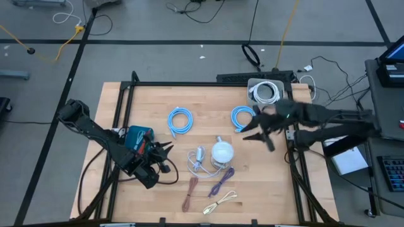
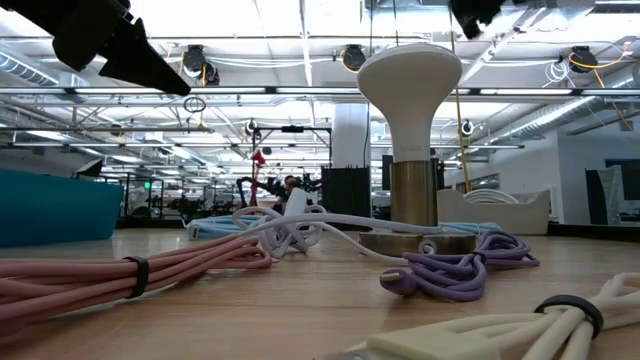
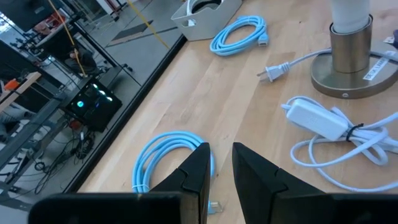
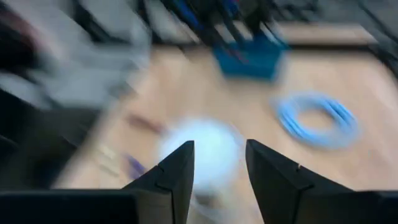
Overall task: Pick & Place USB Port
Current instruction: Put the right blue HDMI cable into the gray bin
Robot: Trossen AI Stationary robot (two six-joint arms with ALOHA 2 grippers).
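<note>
Several bundled cables lie flat on the wooden table: two blue coils (image 1: 180,120) (image 1: 242,117), a white adapter with its cord (image 1: 199,157) (image 3: 317,118), a purple cable (image 1: 221,180), a pink one (image 1: 189,186) and a cream one (image 1: 219,202). A white mushroom-shaped lamp (image 1: 221,152) stands on its brass base among them. My left gripper (image 1: 166,152) (image 3: 221,168) hovers left of the adapter, over the left blue coil's near side, open by a narrow gap and empty. My right gripper (image 1: 257,137) (image 4: 221,168) is open and empty, above the table between the right blue coil and the lamp.
A white bin (image 1: 265,90) holding a white cable sits at the table's far right edge. A teal box (image 1: 139,137) stands by the left arm. The low view shows the pink cable (image 2: 120,270), the lamp (image 2: 412,150) and the purple cable (image 2: 460,270) close to the near edge.
</note>
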